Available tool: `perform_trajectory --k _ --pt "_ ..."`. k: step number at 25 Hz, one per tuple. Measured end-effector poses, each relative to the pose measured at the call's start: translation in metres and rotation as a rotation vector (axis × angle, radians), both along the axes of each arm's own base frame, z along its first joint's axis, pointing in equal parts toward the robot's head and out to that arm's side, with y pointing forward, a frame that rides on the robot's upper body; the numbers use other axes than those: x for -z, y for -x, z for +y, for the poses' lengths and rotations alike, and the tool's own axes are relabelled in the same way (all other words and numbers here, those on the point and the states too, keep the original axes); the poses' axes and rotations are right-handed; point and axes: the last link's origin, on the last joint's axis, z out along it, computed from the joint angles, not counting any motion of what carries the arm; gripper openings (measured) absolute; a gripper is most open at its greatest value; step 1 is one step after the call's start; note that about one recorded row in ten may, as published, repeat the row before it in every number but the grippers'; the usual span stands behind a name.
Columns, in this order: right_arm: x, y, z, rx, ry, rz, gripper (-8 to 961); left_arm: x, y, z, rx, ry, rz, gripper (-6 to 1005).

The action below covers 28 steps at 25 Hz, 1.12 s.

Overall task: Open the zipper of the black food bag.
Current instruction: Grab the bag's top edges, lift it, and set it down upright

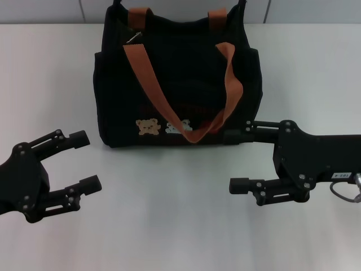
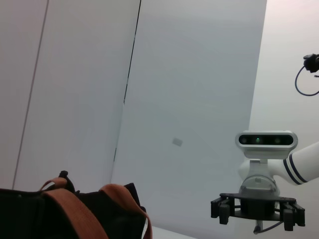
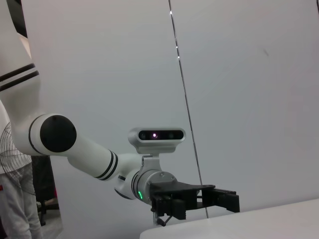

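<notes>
Count: one boxy soft black fabric food bag [image 1: 180, 90], two orange-brown strap handles, two small patches on its front, two black claws.
Bag position: stands upright on the white worktop [image 1: 169, 226], at the far middle, between the two arms and beyond both.
Bag axis: long axis runs left to right across the head view; patched front faces the robot.
Patches: tan bear patch [image 1: 148, 127] and pale cat patch [image 1: 177, 129], side by side low on the front.
Near strap handle [image 1: 186, 96]: droops over the front face, its loop reaching down close to the base.
Far strap handle [image 1: 139, 17]: only its two ends show at the rear edge.
Zipper [image 1: 134, 37]: small silver metal pull tab shows at the bag's top near its left end; the zip line itself cannot be made out against the black fabric.
Left claw [image 1: 87, 161]: low over the worktop, left of and nearer than the bag, fingers spread apart, holding nothing, clear of the bag.
Right claw [image 1: 238, 161]: right of the bag, fingers spread apart, holding nothing; upper fingertip [image 1: 232, 135] sits just beside the bag's lower right corner, contact cannot be told.
</notes>
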Motion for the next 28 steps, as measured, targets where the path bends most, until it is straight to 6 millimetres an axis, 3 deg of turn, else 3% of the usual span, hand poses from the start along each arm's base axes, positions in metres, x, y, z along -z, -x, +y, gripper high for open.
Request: perform_trajectory --k 24,28 --pt "0.006 -0.010 -0.010 0.067 -0.001 0.023 790 0.009 -0.001 -0.001 -0.040 -0.030 -0.036 834" --pt "0.009 -0.013 -0.007 0.098 -0.016 0.020 790 0.014 0.010 0.022 -0.187 -0.164 -0.040 835"
